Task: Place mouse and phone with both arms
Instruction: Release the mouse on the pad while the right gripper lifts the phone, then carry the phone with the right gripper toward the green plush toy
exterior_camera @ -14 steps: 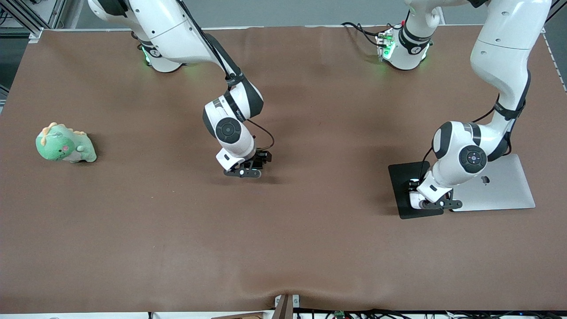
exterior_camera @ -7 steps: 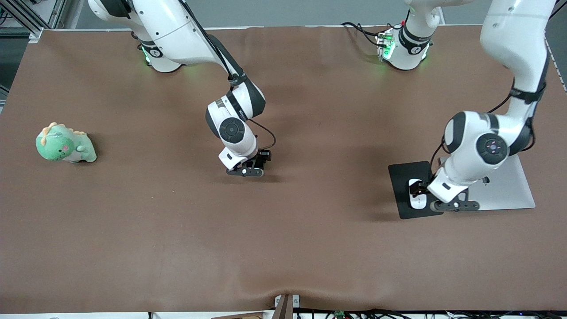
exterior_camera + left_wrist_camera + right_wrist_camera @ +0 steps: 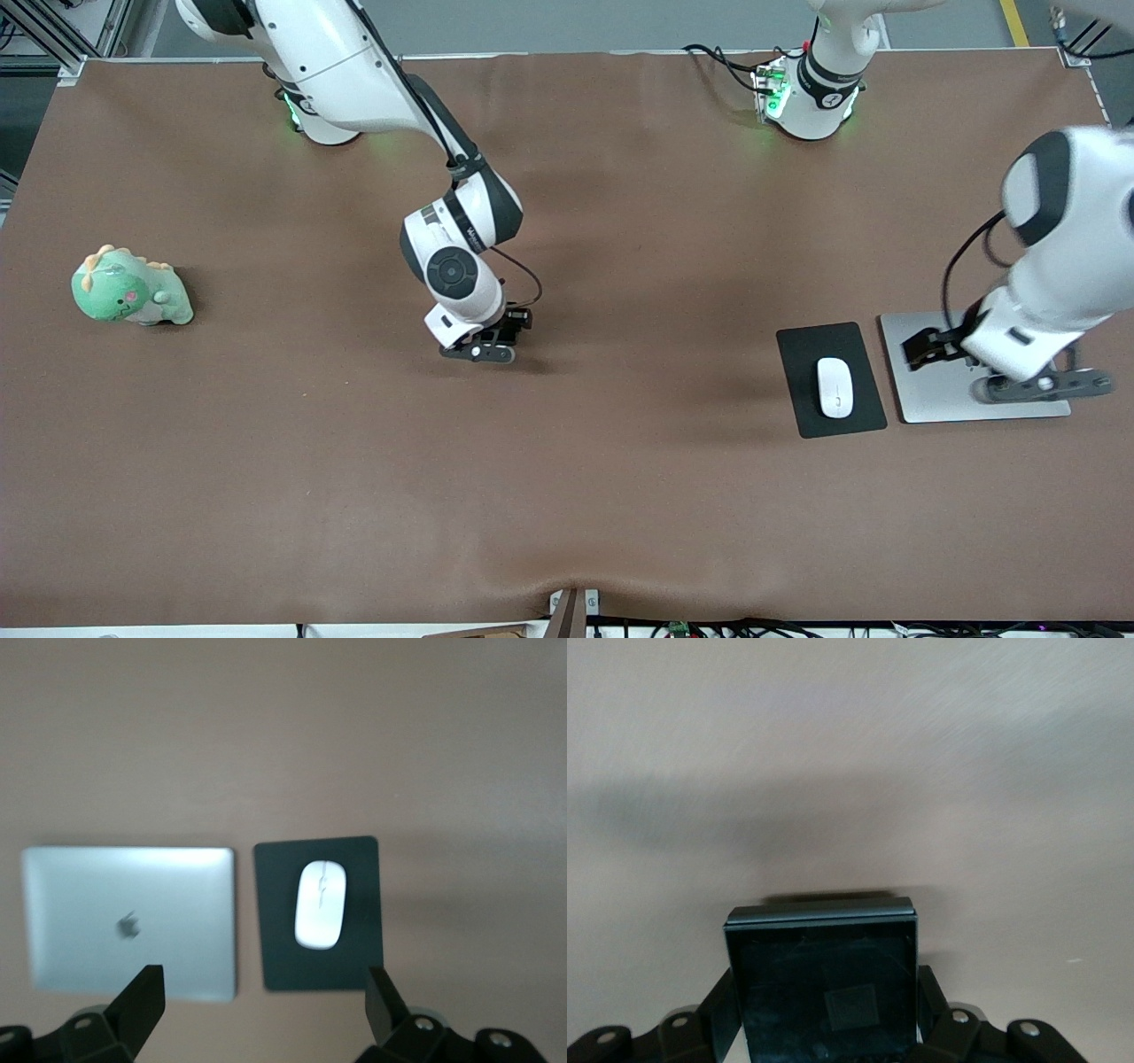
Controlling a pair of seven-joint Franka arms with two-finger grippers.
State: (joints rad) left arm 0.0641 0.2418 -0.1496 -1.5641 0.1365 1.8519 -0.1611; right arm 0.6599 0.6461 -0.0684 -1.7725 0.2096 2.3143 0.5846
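The white mouse (image 3: 834, 387) lies on a black pad (image 3: 802, 354) toward the left arm's end of the table; both also show in the left wrist view, the mouse (image 3: 319, 904) on the pad (image 3: 276, 948). My left gripper (image 3: 1038, 386) is open and empty, raised over the silver laptop, its own view (image 3: 263, 1005) looking down on it. My right gripper (image 3: 480, 348) is low over the middle of the table. In the right wrist view it (image 3: 824, 1014) is shut on the black phone (image 3: 824, 983). The phone is hidden in the front view.
A closed silver laptop (image 3: 930, 394) lies beside the pad, toward the left arm's end; it also shows in the left wrist view (image 3: 128, 921). A green plush dinosaur (image 3: 129, 288) sits near the right arm's end. Brown cloth covers the table.
My left gripper let go of the mouse on the pad, rose and moved over the laptop. My right gripper with the phone shifted only slightly.
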